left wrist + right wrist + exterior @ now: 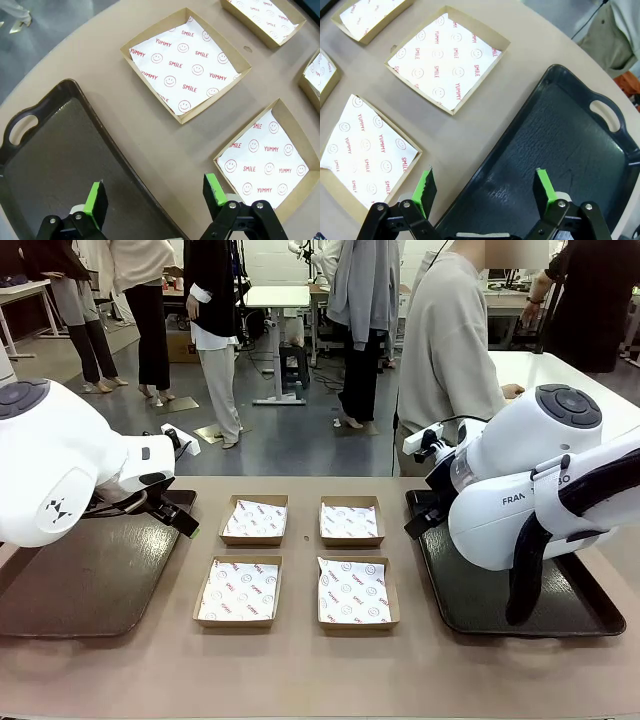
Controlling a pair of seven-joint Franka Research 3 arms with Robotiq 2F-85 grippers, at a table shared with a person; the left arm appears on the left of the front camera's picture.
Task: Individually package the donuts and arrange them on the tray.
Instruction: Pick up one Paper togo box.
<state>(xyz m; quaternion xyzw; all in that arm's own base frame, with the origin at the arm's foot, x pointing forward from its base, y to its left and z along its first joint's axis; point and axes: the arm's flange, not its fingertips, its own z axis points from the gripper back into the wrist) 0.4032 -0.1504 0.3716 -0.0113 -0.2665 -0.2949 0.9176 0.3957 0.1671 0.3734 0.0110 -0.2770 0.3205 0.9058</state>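
The donuts are out of view. A dark tray [90, 585] lies at the left of the table, and a second dark tray [490, 605] lies at the right, both bare. My left gripper [155, 192] is open above the right rim of the left tray [55, 150], holding nothing. My right gripper [485, 180] is open too, hovering over the left rim of the right tray [560, 145]. In the front view the left gripper [178, 515] and the right gripper [425, 518] flank the middle of the table.
Several shallow cardboard boxes lined with smiley-printed paper sit in two rows between the trays, two at the back [254, 519] [351, 521] and two at the front [239, 590] [357, 591]. A person [445, 350] in a grey top stands at the far side.
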